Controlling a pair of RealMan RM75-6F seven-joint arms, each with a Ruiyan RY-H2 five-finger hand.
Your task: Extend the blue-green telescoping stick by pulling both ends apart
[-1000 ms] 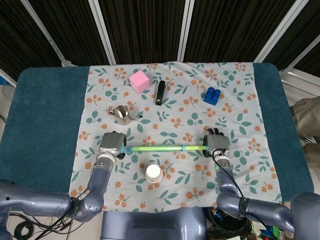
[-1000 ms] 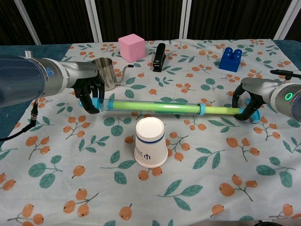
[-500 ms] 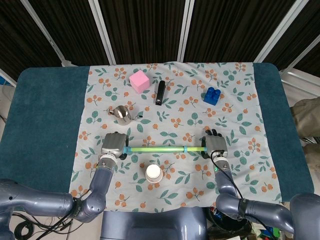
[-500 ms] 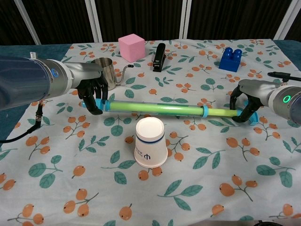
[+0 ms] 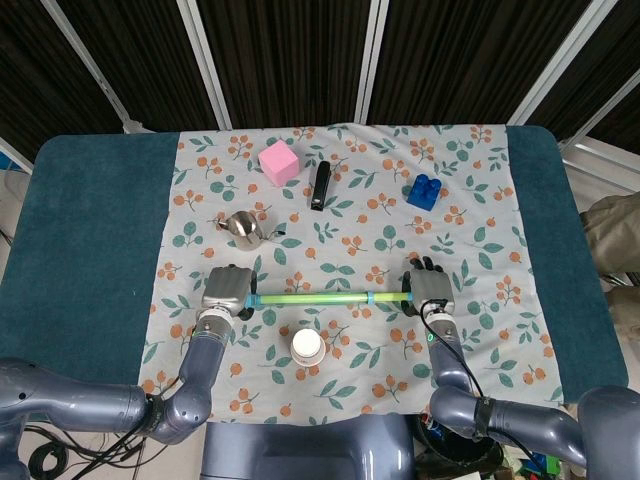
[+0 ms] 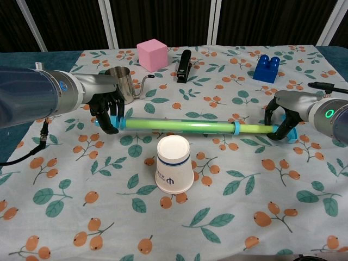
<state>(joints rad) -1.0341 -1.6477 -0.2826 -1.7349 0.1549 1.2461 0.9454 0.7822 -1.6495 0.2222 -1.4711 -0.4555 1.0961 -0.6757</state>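
The blue-green telescoping stick (image 5: 325, 297) (image 6: 185, 125) lies level just above the flowered cloth, a green tube with blue rings and blue end caps. My left hand (image 5: 227, 290) (image 6: 107, 109) grips its left end with the fingers curled over the blue cap. My right hand (image 5: 431, 287) (image 6: 284, 117) grips the right end, fingers wrapped around the thinner section past the blue ring (image 6: 237, 128). Both end caps are mostly hidden inside the hands.
An upturned white paper cup (image 6: 173, 165) (image 5: 307, 346) stands just in front of the stick's middle. A steel pitcher (image 6: 121, 84) stands behind my left hand. A pink cube (image 6: 151, 54), a black stapler (image 6: 184, 66) and a blue brick (image 6: 267, 68) lie further back.
The stick's left end and my left hand shifted slightly right from a second ago. The blue ring near the right end sits a little further right. Both grips are unchanged.
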